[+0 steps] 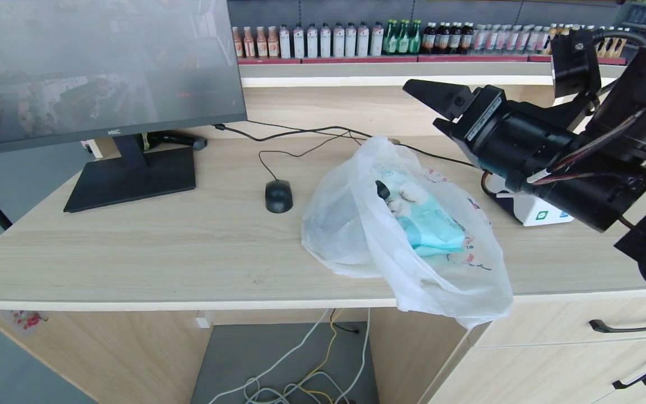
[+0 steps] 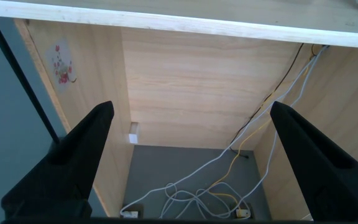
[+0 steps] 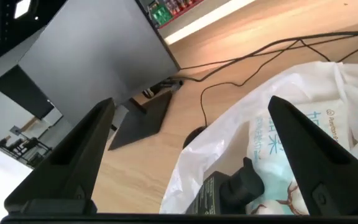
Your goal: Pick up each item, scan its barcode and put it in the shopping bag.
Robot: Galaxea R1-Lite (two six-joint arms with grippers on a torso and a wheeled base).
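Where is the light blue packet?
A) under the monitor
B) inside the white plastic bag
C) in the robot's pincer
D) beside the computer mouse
B: the light blue packet shows through the thin wall of the white plastic bag lying on the counter.

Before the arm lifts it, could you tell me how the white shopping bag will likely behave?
The shopping bag is thin, crumpled film, so it will probably be floppy and sag around its load. The teal pack inside looks soft and light, yet may shift. One corner overhangs the counter edge, so a push could slide it off.
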